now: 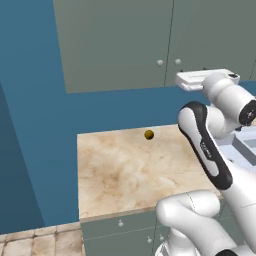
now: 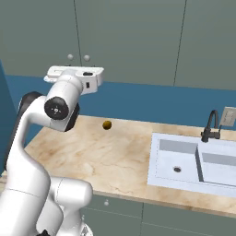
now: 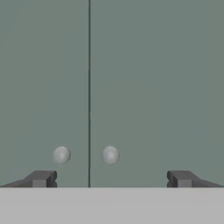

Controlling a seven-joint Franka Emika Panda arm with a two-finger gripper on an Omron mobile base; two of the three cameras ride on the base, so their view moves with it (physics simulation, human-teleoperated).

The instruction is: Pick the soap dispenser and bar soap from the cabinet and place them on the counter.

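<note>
Cabinet (image 3: 131, 78): both doors shut, so the soap dispenser and bar soap are hidden; presumably inside.
End effector (image 3: 111, 179): jaws wide apart, empty, squared to the two knobs (image 3: 110, 155), likely to pull a door.
Worktop (image 1: 125, 170): carries a dark-yellow ball (image 1: 149, 134).

The left base view looks forward and down from behind the arm, on its left; the right base view does so from its right. Both share the counter (image 1: 125, 170), the yellow ball (image 1: 149, 134) and the cabinet (image 1: 115, 45). The hand view faces the cabinet doors (image 3: 153, 87) straight on, close to the two knobs (image 3: 61, 154).
</note>
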